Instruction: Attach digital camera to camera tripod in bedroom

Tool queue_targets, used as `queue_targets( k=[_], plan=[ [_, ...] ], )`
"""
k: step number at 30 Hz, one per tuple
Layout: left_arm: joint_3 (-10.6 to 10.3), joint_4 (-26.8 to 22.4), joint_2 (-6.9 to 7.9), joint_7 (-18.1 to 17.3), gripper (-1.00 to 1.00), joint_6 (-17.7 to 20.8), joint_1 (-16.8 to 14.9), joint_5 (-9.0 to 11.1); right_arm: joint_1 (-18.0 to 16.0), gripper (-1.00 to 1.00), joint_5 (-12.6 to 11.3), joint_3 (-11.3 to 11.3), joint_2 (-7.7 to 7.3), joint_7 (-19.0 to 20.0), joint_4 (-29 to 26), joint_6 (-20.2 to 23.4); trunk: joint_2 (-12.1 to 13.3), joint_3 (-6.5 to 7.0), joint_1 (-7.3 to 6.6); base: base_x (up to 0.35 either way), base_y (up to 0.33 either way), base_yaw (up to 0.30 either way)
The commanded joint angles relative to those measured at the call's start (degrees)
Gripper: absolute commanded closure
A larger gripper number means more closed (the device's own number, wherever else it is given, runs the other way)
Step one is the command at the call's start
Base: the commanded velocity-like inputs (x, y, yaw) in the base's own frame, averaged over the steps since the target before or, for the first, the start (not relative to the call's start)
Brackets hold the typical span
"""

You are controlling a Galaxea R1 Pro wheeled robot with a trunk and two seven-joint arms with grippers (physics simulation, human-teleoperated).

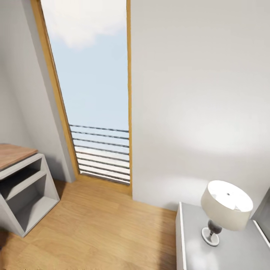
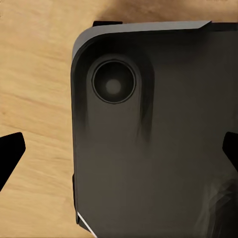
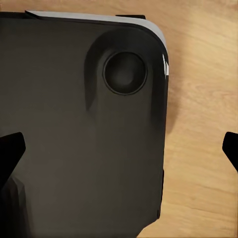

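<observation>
Looking down from the head camera, I see a tall window (image 1: 98,93) with a wood frame and railing bars. Beside it, bare wood floor (image 1: 101,225) runs open between a wood-topped desk (image 1: 22,187) and a grey nightstand (image 1: 225,243) carrying a lamp (image 1: 225,208). Both wrist cameras face the robot's dark base (image 2: 153,148) over floorboards. My left gripper (image 2: 119,151) and right gripper (image 3: 119,151) are spread wide, grasping nothing. I see no camera or tripod from this spot.

White walls (image 1: 195,93); tall wood-framed window (image 1: 95,90) with railing. Light wood floor (image 1: 101,228). Grey shelf unit (image 1: 24,191) at left; lamp (image 1: 224,208) on grey nightstand (image 1: 195,247).
</observation>
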Motion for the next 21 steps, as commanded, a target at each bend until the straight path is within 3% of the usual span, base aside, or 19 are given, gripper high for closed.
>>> queue_targets(
  k=[1, 21],
  plan=[
    [0.1, -0.1, -0.01, 0.1, -1.0, -0.1, 0.0, 0.1, 0.0, -1.0, 0.0, 0.0, 0.0, -0.1, 0.0, -0.2, 0.0, -0.04, 0.0, 0.0, 0.0, 0.139],
    [0.1, -0.1, -0.01, 0.1, -1.0, -0.4, 0.0, 0.1, 0.0, -1.0, 0.0, 0.0, 0.0, -0.1, 0.0, -0.2, 0.0, -0.04, 0.0, 0.0, 0.0, 0.139]
  ],
)
